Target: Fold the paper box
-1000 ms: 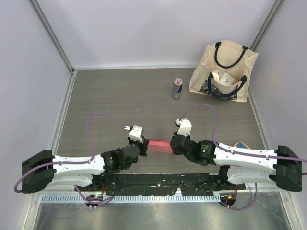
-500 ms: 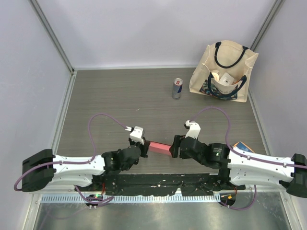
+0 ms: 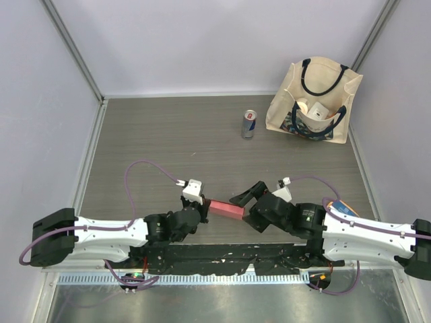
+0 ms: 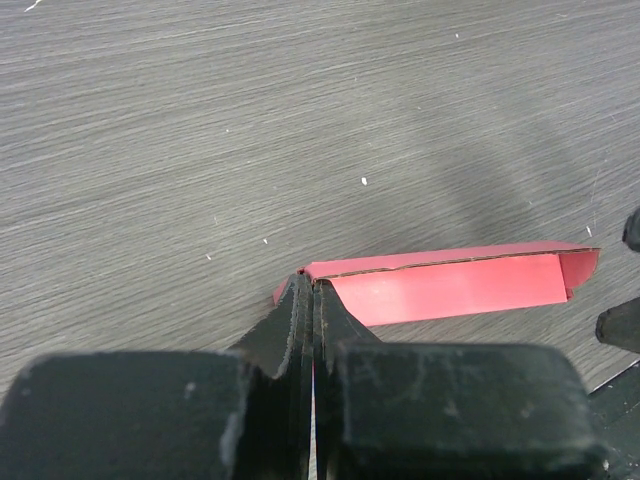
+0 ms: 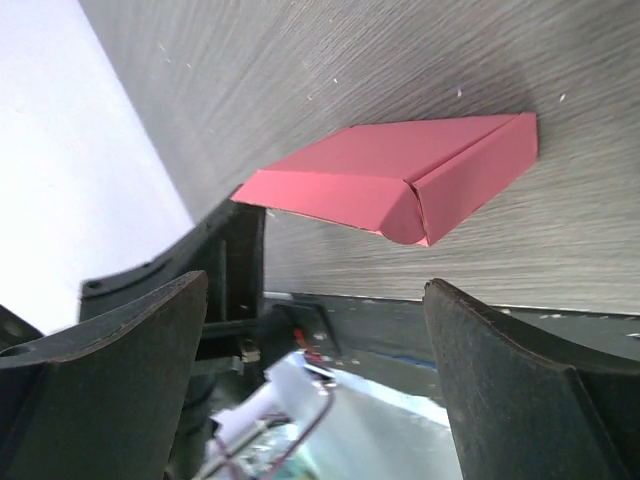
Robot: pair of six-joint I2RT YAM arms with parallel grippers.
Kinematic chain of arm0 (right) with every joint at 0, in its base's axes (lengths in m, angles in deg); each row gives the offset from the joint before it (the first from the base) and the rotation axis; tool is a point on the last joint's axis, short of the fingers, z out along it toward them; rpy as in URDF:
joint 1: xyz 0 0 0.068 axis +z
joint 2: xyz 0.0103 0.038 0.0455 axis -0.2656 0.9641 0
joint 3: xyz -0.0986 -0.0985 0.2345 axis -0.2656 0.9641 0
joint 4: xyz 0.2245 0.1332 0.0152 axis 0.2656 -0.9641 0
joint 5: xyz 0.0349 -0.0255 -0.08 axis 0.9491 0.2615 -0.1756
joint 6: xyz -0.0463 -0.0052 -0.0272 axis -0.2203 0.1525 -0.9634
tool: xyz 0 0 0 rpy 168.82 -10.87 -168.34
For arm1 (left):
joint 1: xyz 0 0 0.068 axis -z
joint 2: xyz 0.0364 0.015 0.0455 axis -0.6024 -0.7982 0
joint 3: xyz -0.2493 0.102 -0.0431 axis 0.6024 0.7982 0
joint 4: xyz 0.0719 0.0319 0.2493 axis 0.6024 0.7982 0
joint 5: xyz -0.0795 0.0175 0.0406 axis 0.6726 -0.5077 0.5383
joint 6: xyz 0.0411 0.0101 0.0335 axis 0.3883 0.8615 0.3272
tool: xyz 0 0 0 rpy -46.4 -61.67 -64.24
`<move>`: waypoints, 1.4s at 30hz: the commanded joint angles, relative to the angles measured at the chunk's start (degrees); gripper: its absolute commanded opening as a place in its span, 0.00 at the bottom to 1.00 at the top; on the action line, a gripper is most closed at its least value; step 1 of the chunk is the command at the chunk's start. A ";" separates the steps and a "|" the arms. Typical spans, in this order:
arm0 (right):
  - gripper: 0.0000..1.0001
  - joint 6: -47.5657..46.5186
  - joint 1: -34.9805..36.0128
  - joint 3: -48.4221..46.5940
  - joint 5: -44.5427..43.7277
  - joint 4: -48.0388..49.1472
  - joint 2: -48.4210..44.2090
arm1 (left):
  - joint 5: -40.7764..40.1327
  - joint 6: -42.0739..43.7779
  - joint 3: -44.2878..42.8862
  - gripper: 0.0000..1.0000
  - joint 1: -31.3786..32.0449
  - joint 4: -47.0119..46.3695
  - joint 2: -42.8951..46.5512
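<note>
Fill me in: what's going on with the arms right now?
The left gripper is shut on one end of the paper box, red card folded into a long narrow shape. The right gripper is open, facing the box's other end without touching it. A tote bag and a can stand at the table's far side.

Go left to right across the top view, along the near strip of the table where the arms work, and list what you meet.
left claw, shut on the box's end → box → right claw, open
</note>
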 commanded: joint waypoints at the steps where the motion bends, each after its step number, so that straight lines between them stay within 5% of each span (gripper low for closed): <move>1: 0.94 19.62 -0.20 4.52 -1.51 6.07 -1.22 | -2.04 -1.70 -0.62 0.00 0.78 5.12 -1.17; 15: 0.84 26.59 -1.16 8.31 -3.09 19.96 7.73 | -5.02 -2.67 -3.43 0.00 2.80 7.50 -4.59; 20: 0.65 28.26 -1.16 10.07 -1.51 24.53 10.55 | -6.43 -3.46 -4.32 0.00 3.94 8.11 -5.74; 25: 0.56 28.78 -1.25 12.18 -2.30 26.38 10.99 | -5.99 -3.99 -5.02 0.01 5.17 8.82 -7.14; 31: 0.42 30.10 -1.25 16.48 -3.18 31.65 12.31 | -2.92 -5.48 -3.79 0.32 5.79 9.43 -4.52; 35: 0.41 30.89 -1.34 18.86 -3.44 34.99 13.80 | 0.33 -5.92 -2.30 0.56 5.97 10.48 1.44; 42: 0.33 32.03 -1.43 22.46 -3.79 37.54 15.30 | 7.63 -11.00 -4.22 0.75 5.01 19.61 13.05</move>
